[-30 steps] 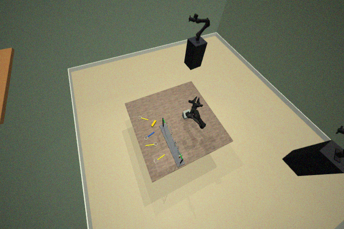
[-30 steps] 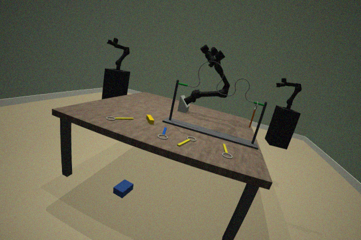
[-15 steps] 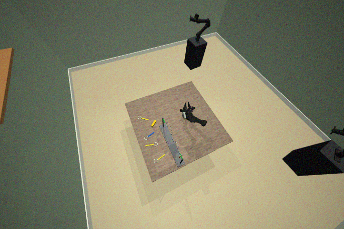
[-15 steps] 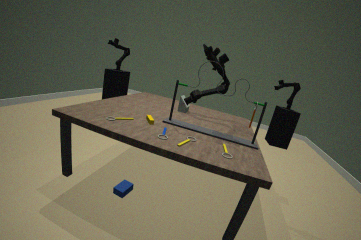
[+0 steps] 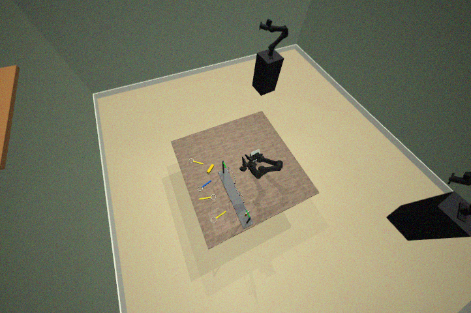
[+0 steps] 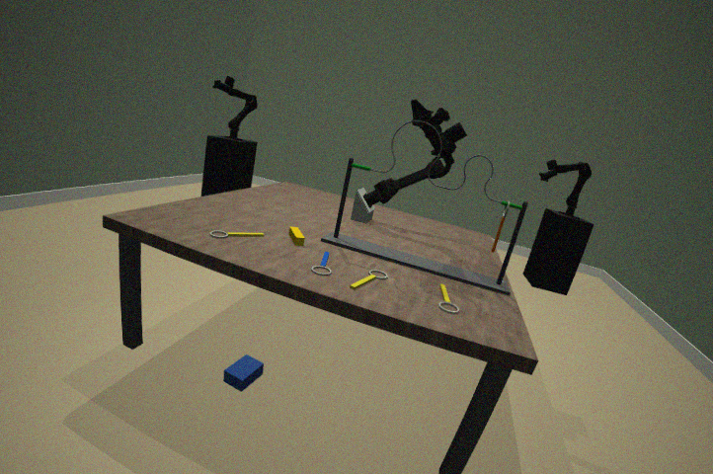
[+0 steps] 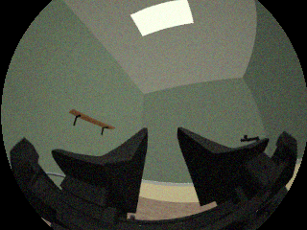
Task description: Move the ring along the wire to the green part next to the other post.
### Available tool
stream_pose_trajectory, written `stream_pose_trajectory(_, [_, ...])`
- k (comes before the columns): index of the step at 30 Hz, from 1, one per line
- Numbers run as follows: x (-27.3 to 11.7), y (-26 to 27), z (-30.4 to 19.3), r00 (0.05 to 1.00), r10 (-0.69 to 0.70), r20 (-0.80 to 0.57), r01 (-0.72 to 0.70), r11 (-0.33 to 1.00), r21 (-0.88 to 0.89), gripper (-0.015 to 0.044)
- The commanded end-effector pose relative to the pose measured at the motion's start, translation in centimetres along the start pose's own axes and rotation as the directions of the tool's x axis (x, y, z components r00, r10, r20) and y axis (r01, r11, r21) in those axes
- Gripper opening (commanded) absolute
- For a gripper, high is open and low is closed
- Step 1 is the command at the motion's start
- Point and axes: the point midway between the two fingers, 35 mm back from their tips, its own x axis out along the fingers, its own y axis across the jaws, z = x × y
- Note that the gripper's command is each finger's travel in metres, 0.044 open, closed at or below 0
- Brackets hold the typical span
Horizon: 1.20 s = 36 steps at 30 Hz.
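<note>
The ring (image 6: 506,209) hangs on the green wire part (image 6: 514,206) (image 5: 248,214) beside the right post (image 6: 513,243) in the exterior view. Its orange handle (image 6: 498,233) points down. The other green part (image 6: 361,166) (image 5: 224,165) is beside the left post (image 6: 343,197). The thin grey wire (image 6: 479,155) curves between them. My gripper (image 7: 163,130) (image 6: 416,106) (image 5: 244,158) is open and empty, with its fingers partly apart. It is raised high on the arm's side of the wire, far from the handle. The wire's left loop overlaps it in the exterior view; the gap between them is unclear.
The wire stand's grey base (image 5: 231,190) (image 6: 413,263) lies on the table. In front of it in the exterior view lie several yellow-handled rings, one blue-handled ring (image 6: 323,267) (image 5: 205,184) and a yellow block (image 6: 296,235) (image 5: 210,168). A pale block (image 6: 361,209) is by the arm's base.
</note>
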Motion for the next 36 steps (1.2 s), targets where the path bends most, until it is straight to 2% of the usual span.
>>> stream_pose_trajectory(1, [-2.3,3.6,-0.5,0.992,0.126,-0.026,-0.125,0.991,0.041,0.016])
stream_pose_trajectory(9, [-8.6,10.0,-1.4,0.924,0.375,-0.076,-0.364,0.922,0.132,0.016])
stream_pose_trajectory(19, [-18.4,15.6,-2.0,0.756,0.642,-0.129,-0.592,0.755,0.282,0.016])
stream_pose_trajectory(25, [-23.9,17.5,-2.4,0.647,0.747,-0.153,-0.654,0.647,0.391,0.016])
stream_pose_trajectory(36, [-33.3,20.0,-3.9,0.534,0.824,-0.187,-0.673,0.549,0.497,0.016])
